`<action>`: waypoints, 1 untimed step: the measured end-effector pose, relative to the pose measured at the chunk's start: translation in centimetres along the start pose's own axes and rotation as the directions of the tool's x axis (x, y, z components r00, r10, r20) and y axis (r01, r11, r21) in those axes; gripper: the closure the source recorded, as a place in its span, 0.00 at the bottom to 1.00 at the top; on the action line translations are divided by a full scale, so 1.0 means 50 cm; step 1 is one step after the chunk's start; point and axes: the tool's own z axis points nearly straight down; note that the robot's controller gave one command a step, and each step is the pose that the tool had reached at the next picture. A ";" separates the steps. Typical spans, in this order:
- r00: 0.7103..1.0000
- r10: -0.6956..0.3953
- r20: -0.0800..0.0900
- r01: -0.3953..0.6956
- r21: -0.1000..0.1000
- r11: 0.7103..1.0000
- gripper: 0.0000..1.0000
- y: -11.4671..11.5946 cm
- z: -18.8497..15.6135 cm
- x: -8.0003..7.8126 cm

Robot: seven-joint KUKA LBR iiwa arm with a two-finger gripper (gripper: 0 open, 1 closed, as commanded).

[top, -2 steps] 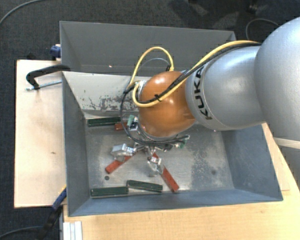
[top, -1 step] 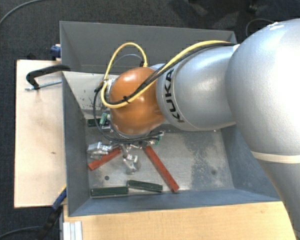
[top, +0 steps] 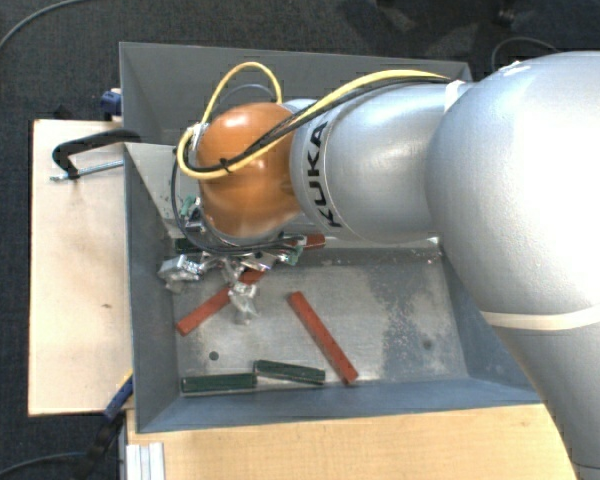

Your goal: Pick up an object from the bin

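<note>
The big silver arm (top: 380, 178) fills the right side and leans across the grey bin (top: 148, 368), its orange cover (top: 242, 173) low over the left half. Under it the gripper (top: 235, 286) hangs close to the floor; I cannot tell whether it is open or closed. A long red-brown bar (top: 323, 336) lies slantwise mid-floor, and two dark green bars (top: 255, 377) lie end to end by the front wall. Nearest the gripper is the short red-brown bar (top: 202, 313), left of centre, its upper end just beside the tool. It looks stiff, light and smooth, so I'd pinch it across its narrow width near the middle. It is flat, straight and brick-coloured.
</note>
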 end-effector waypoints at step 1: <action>1.000 0.002 -0.003 -0.002 -0.005 1.000 1.00 0.004 0.002 0.002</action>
